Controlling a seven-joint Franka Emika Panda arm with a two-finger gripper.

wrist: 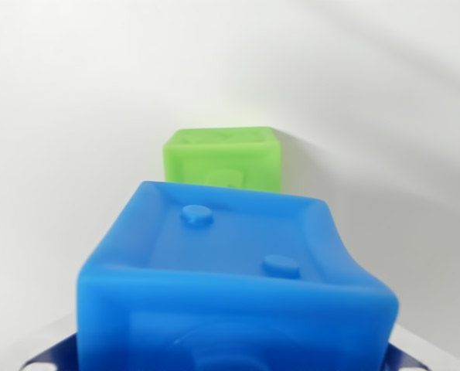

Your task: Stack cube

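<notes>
A blue cube with two round studs on its upper face fills the lower half of the wrist view, very close to the camera. Its sides look squeezed inward. Only slivers of my gripper show: a dark blue fingertip at the cube's left bottom corner and another at its right bottom corner, pressed against the cube's flanks. A green cube sits beyond the blue one, in the middle of the view on the white surface. The blue cube hides its lower part.
A plain white surface surrounds both cubes, with a soft shadow to the right of the green cube.
</notes>
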